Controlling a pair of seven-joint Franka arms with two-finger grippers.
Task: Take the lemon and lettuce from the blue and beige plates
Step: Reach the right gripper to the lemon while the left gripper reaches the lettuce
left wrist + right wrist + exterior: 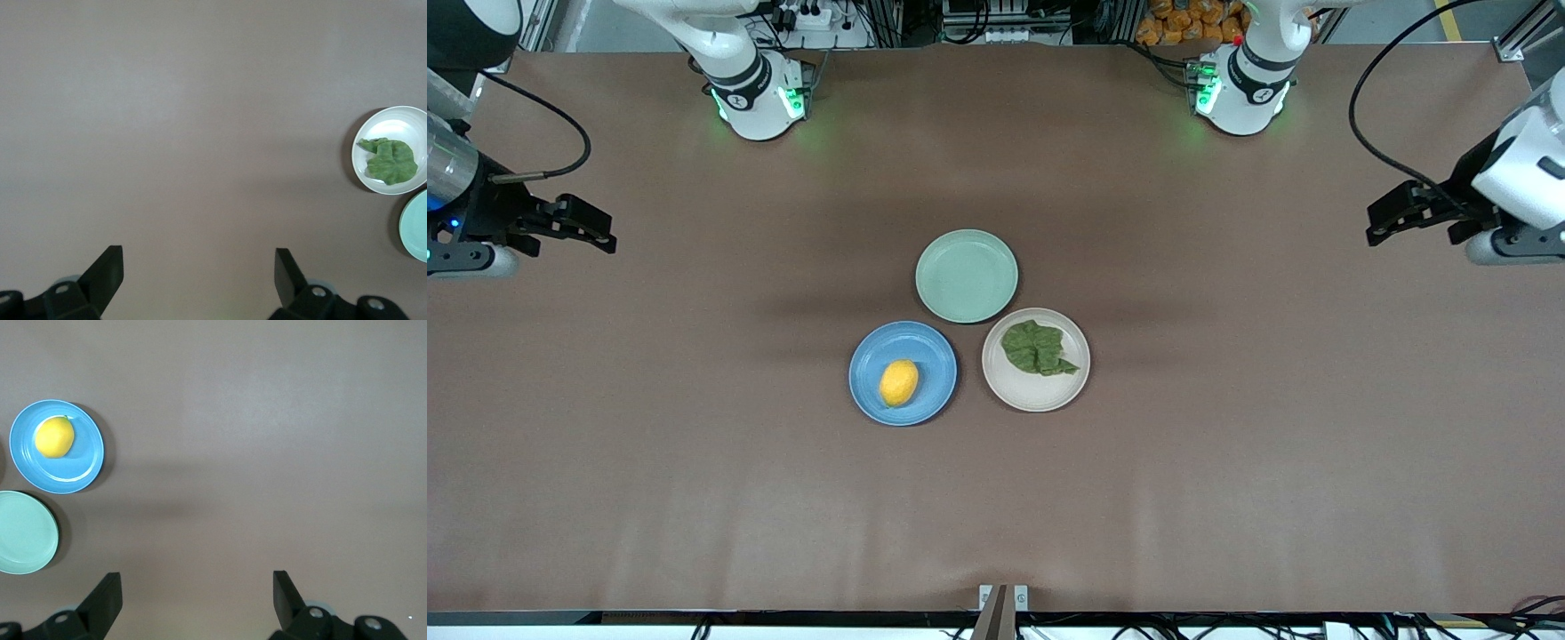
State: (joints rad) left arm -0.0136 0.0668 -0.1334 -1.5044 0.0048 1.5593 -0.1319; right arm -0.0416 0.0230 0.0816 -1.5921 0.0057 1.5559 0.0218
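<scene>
The lemon (pixel 898 382) lies on the blue plate (pixel 871 391) at the table's middle; both show in the right wrist view, lemon (pixel 54 437) on blue plate (pixel 83 463). The lettuce (pixel 1036 348) lies on the beige plate (pixel 1036 391) beside it, toward the left arm's end; it also shows in the left wrist view (pixel 389 160) on the beige plate (pixel 390 120). My left gripper (pixel 1376 227) is open and empty over bare table at its end (pixel 199 270). My right gripper (pixel 605 233) is open and empty over bare table at its end (pixel 197 593).
A pale mint-green plate (pixel 967 275), with nothing on it, sits farther from the front camera, close to the other two plates. It shows at the edge of both wrist views, left (pixel 417 227) and right (pixel 23 533). Brown table surface (pixel 1227 462) surrounds the plates.
</scene>
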